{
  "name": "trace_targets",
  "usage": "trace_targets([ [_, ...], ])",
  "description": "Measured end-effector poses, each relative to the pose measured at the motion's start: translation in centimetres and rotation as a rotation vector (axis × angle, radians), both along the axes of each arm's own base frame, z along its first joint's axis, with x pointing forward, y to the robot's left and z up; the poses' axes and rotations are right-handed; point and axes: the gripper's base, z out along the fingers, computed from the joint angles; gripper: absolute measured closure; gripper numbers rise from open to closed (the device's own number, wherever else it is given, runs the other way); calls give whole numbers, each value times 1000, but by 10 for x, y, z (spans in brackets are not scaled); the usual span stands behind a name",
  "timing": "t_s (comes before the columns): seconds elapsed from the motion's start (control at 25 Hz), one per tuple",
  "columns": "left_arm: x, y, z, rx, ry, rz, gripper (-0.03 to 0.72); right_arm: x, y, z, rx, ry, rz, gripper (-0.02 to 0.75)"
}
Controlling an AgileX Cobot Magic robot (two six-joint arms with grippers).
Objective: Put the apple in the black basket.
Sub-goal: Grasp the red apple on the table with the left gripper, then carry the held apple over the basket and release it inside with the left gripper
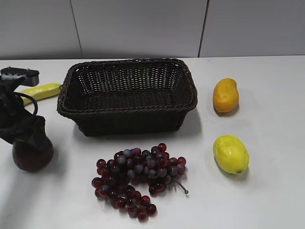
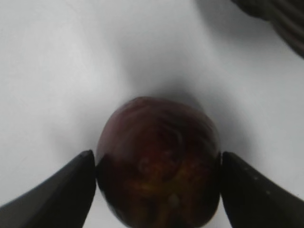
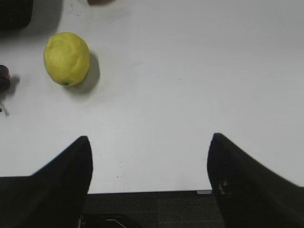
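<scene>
The exterior view looks down at a slant across the white counter toward a grey back wall, taking in the black basket at mid-distance. The left wrist view sits very close above the apple, facing down between its jaws; the exterior view shows that apple at far left. The right wrist view looks down from higher above the counter's near edge, sharing the lemon with the exterior view.

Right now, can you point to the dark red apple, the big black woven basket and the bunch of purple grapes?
dark red apple (image 2: 159,161), left wrist view, its top.
big black woven basket (image 1: 128,125), exterior view, front wall.
bunch of purple grapes (image 1: 138,179), exterior view, cluster's middle.
</scene>
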Motion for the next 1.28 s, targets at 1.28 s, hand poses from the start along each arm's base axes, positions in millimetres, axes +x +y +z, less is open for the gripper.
trace_targets([
  [1.28, 51, -82, 168, -121, -632, -246, 123, 0, 0, 0, 0, 0, 0, 167],
])
